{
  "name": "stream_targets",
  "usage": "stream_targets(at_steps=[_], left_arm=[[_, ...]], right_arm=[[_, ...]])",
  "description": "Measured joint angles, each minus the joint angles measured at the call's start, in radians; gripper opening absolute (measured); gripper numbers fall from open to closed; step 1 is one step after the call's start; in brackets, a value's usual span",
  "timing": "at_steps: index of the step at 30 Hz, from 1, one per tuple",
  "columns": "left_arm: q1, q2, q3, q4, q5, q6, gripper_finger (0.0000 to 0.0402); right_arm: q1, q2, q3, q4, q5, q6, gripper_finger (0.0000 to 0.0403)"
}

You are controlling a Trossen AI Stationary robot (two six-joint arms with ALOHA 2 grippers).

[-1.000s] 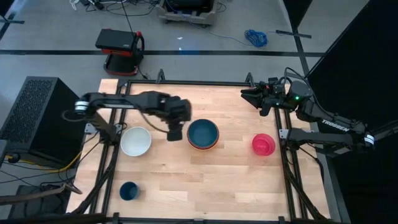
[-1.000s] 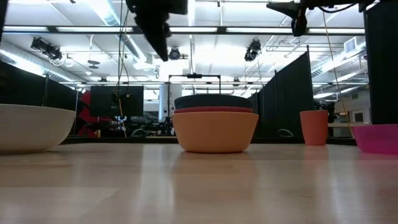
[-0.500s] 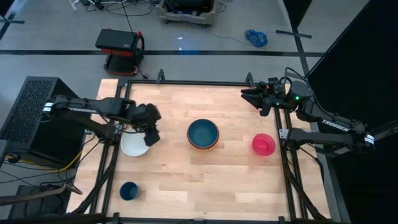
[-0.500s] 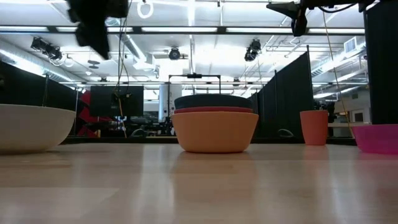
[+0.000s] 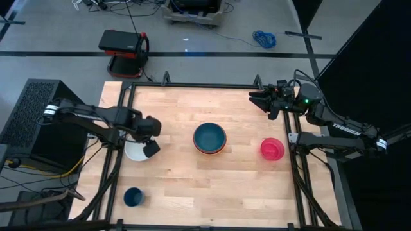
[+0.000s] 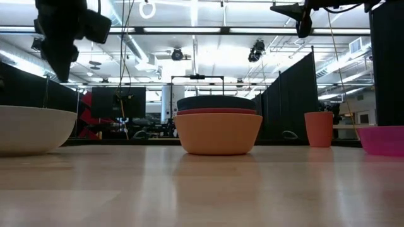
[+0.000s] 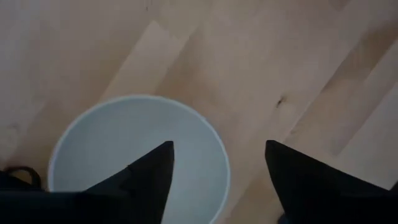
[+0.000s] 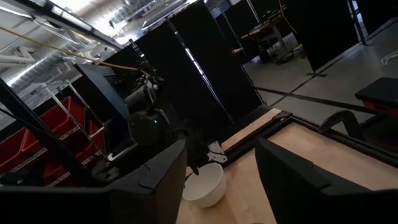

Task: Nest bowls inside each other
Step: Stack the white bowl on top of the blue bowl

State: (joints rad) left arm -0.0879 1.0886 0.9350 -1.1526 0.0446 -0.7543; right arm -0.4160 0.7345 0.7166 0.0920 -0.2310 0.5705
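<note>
A white bowl (image 5: 133,153) rests on its base at the table's left; the left wrist view looks down into this white bowl (image 7: 130,168). My left gripper (image 5: 151,148) hangs open above the bowl's right rim (image 7: 222,167), pointing down, fingers either side of the rim and touching nothing. At the table's middle a teal-blue bowl (image 5: 210,136) sits nested in a red bowl (image 6: 218,111), and both sit in an orange bowl (image 6: 218,133). A pink bowl (image 5: 271,149) stands at the right. My right gripper (image 5: 253,97) waits open and level above the far right corner.
A small dark blue cup (image 5: 133,196) stands near the front left corner. A narrow orange cup (image 6: 319,128) shows at the right in the low view. Black frame rails (image 5: 292,160) run along the table's left, far and right edges. Bare wood lies between the bowls.
My left gripper has travelled from beside the stacked bowls toward the table's left edge and come down a little, ending above the white bowl's right rim. It has also turned about its own axis on the way. No bowl has moved.
</note>
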Motion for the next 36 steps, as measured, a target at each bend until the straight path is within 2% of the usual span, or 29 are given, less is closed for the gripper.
stream_targets(at_steps=[6,13,30,33,36], left_arm=[[0.000,0.000,-0.066,0.047,0.021,-0.035,0.0296],[0.000,0.000,-0.155,0.143,0.049,-0.068,0.0300],[0.000,0.002,-0.300,0.237,0.075,-0.139,0.0235],[0.000,0.002,-0.321,0.273,0.091,-0.142,0.0215],[0.000,0.004,-0.320,0.281,0.098,-0.142,0.0178]], right_arm=[[0.000,0.000,0.000,-0.003,0.000,0.000,0.0183],[0.000,0.000,0.000,-0.007,0.001,0.000,0.0183],[0.000,0.000,0.000,-0.007,0.001,0.002,0.0175],[0.000,0.000,0.000,-0.007,0.001,0.003,0.0178],[0.000,0.000,0.000,-0.006,0.002,0.004,0.0174]])
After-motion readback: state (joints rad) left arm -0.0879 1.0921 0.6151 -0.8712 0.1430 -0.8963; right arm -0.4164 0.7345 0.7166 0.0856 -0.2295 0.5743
